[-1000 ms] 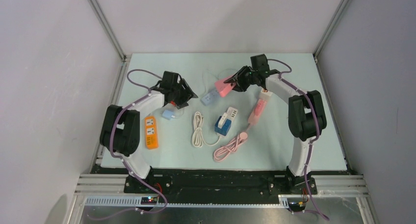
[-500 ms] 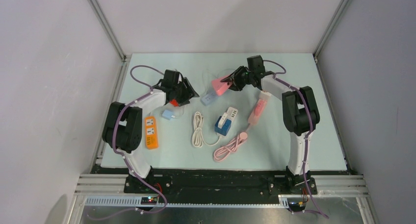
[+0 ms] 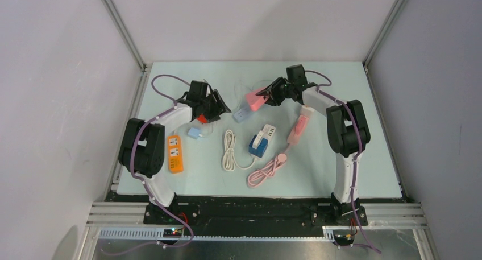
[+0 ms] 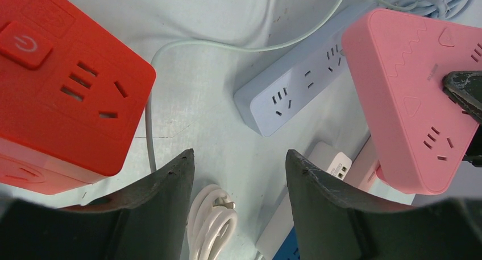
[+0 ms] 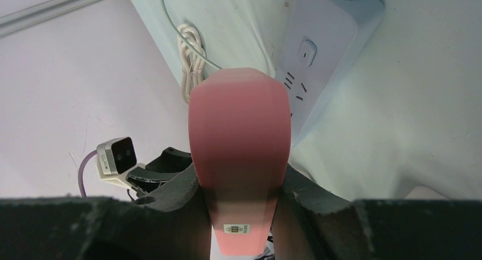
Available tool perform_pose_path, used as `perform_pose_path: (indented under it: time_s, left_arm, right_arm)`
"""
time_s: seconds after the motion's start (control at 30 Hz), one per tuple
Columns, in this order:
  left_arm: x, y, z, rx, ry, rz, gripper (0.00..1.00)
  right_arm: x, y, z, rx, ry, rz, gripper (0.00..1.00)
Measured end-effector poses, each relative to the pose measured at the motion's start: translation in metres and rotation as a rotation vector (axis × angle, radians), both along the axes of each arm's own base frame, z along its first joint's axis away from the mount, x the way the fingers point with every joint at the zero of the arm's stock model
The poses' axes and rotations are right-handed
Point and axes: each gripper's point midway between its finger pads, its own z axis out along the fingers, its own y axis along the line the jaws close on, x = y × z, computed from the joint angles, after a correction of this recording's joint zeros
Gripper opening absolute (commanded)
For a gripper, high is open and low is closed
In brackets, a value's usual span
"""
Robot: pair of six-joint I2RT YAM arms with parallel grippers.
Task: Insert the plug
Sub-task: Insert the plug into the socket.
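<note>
At far centre, right pincer [image 3: 268,95] pinching pink socket [image 3: 255,100], shifted leftward, left pincer [image 4: 239,157] spread.

pink socket block [image 3: 256,100] slightly farther left

red socket cube [image 4: 62,83] | power button [image 4: 25,44]: power symbol | no legible text
</note>
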Motion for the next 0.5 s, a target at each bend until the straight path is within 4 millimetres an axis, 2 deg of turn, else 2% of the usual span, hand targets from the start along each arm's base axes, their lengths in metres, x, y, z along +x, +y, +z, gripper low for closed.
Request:
perform_pose_path:
  time_s: [0.23,0.5]
  left_arm:
    - [0.000,0.000,0.000,-0.002,0.000,-0.001,0.63]
    - [0.000,-0.001,0.001,-0.004,-0.002,-0.002,0.64]
  right_arm:
    - [0.000,0.001,-0.012,-0.002,0.022,0.000,0.00]
    - [-0.001,0.000,-0.013,0.004,0.027,-0.003,0.00]
